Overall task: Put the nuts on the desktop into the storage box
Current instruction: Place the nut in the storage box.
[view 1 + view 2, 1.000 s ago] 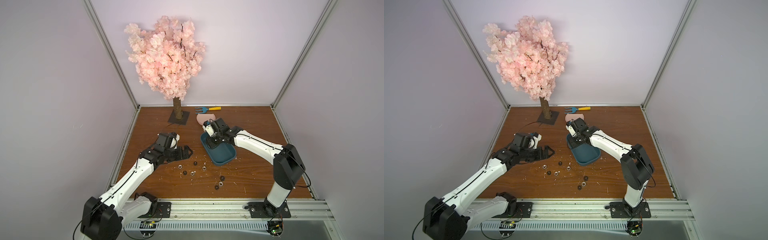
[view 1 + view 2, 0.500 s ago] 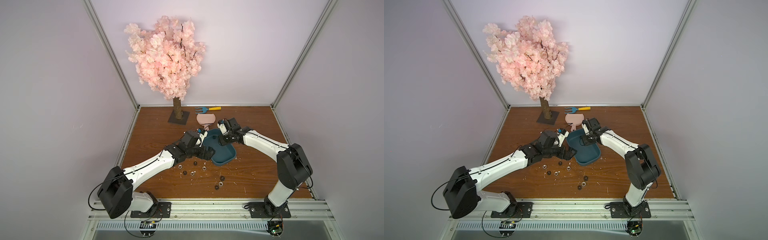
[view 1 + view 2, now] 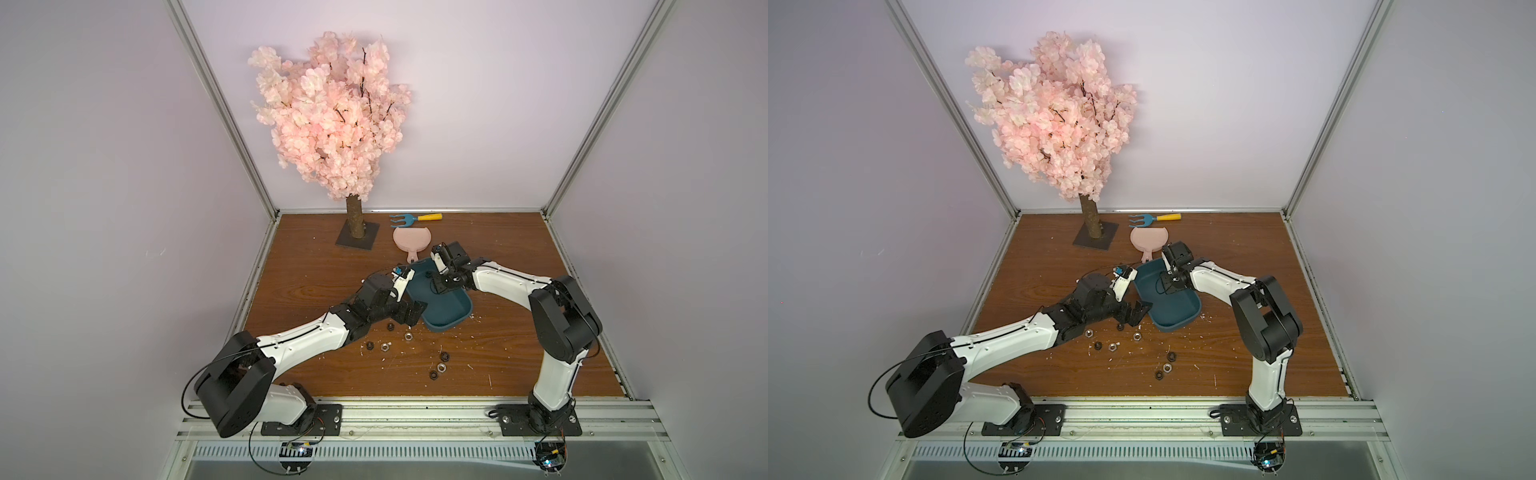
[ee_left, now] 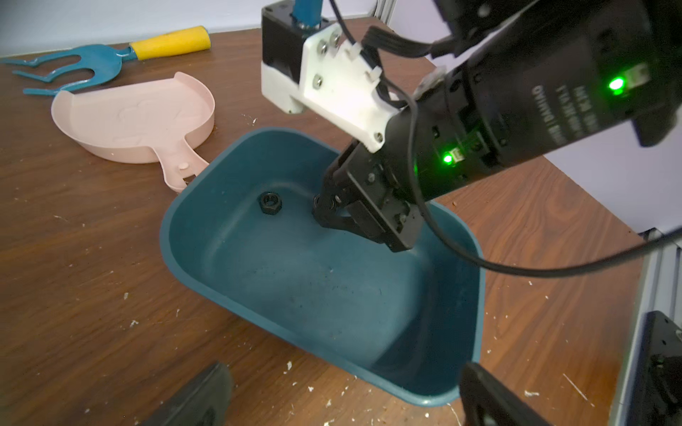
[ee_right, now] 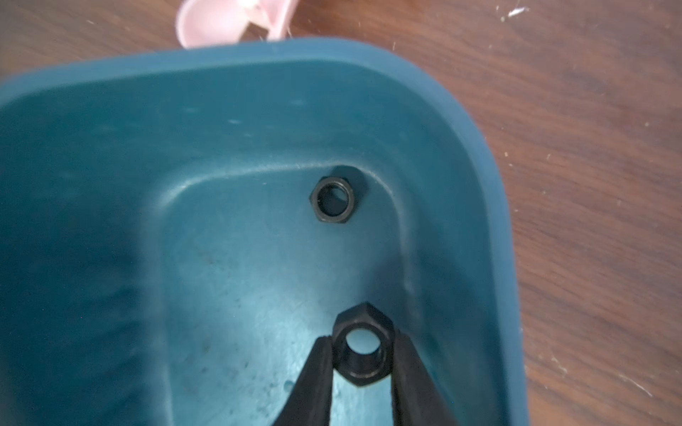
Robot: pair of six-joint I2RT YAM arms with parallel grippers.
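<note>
Top views both show the left gripper (image 3: 413,314) with jaws spread wide and empty, low over the desktop (image 3: 498,365) at 8 o'clock of the storage box (image 3: 451,309). I judge it waits there because the loose nuts (image 3: 409,336) lie at 6 to 7 o'clock of the box. The right gripper (image 5: 363,346), reaching in from 3 o'clock, pinches a black nut (image 5: 363,317) by its flats low inside the box. A second black nut (image 5: 314,202) lies toward 12 o'clock, so it seems placed to release within the walls.

You have open desktop (image 3: 532,249) toward the right edge and far-right corner. The right gripper (image 4: 323,213), clamped on a black nut (image 5: 363,346), fills the storage box's (image 4: 166,236) far end; its near half is free. The left gripper (image 3: 411,312), jaws wide, crowds the box's near-left corner. Dustpan (image 3: 412,240), fork (image 3: 409,219) and tree (image 3: 332,116) line the far edge.
</note>
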